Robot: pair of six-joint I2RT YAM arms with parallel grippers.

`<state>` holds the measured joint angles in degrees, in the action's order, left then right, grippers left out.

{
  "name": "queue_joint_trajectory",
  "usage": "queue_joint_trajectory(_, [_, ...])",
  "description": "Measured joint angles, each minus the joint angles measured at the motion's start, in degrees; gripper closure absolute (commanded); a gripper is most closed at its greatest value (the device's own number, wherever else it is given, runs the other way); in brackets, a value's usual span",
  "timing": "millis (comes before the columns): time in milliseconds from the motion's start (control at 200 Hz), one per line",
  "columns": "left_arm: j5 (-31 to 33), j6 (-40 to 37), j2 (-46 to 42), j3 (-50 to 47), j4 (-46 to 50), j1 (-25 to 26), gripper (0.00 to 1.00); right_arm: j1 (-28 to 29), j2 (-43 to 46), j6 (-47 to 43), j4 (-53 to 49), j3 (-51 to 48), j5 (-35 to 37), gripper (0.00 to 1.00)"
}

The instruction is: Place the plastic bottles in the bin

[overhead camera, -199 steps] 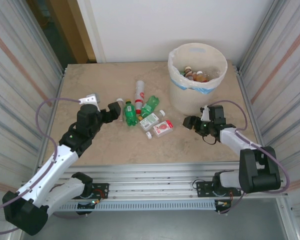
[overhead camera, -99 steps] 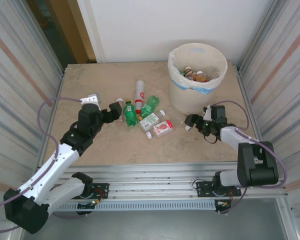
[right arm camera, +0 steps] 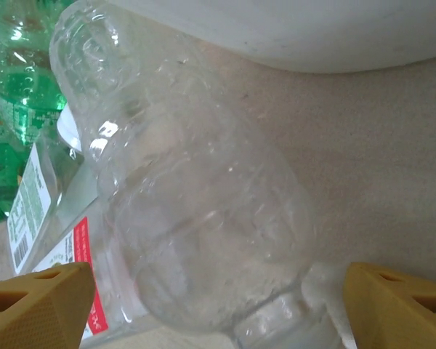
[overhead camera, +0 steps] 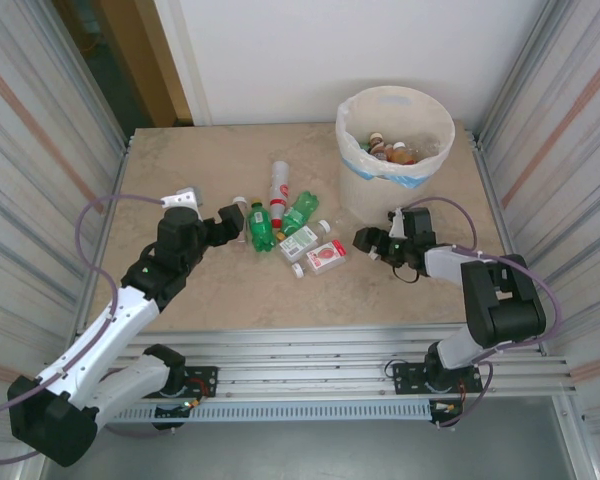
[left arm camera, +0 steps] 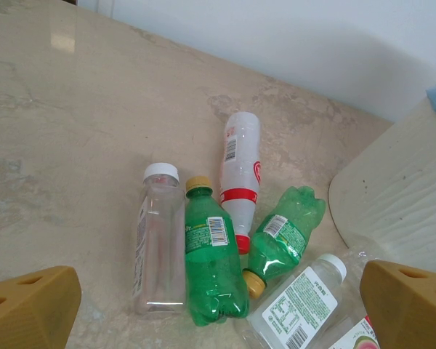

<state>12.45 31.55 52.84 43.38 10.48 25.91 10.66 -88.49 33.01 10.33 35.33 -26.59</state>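
Observation:
Several plastic bottles lie mid-table: a clear one (left arm camera: 160, 240), a green one (left arm camera: 212, 265), a white one with red bands (left arm camera: 238, 174), a second green one (left arm camera: 283, 236) and a white-labelled clear one (left arm camera: 301, 302). My left gripper (overhead camera: 230, 220) hovers open just left of this cluster (overhead camera: 280, 225), touching none of them. A crumpled clear bottle (right arm camera: 196, 196) lies between the wide-apart fingers of my right gripper (overhead camera: 365, 241), which is open at the foot of the bin (overhead camera: 365, 190). The bin holds several bottles (overhead camera: 390, 150).
A red-labelled bottle (overhead camera: 327, 257) with a white cap (overhead camera: 298, 270) lies between the cluster and my right gripper. Metal walls close in both sides of the table. The bin wall (right arm camera: 312, 29) rises close behind the clear bottle.
My right gripper has slid left along the table toward the bottle cluster and its jaws have widened. The left arm has barely moved.

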Motion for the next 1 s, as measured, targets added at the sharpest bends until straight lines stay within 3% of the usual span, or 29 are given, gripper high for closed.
queue_joint_trajectory(691, [0.0,0.0,0.0,0.1,0.0,0.0,0.01,3.0,-3.4,2.9,6.9,0.1,3.9,0.19])
queue_joint_trajectory(1002, [0.0,0.0,0.0,0.1,0.0,0.0,0.01,3.5,-6.2,4.5,11.6,0.6,3.5,0.38])
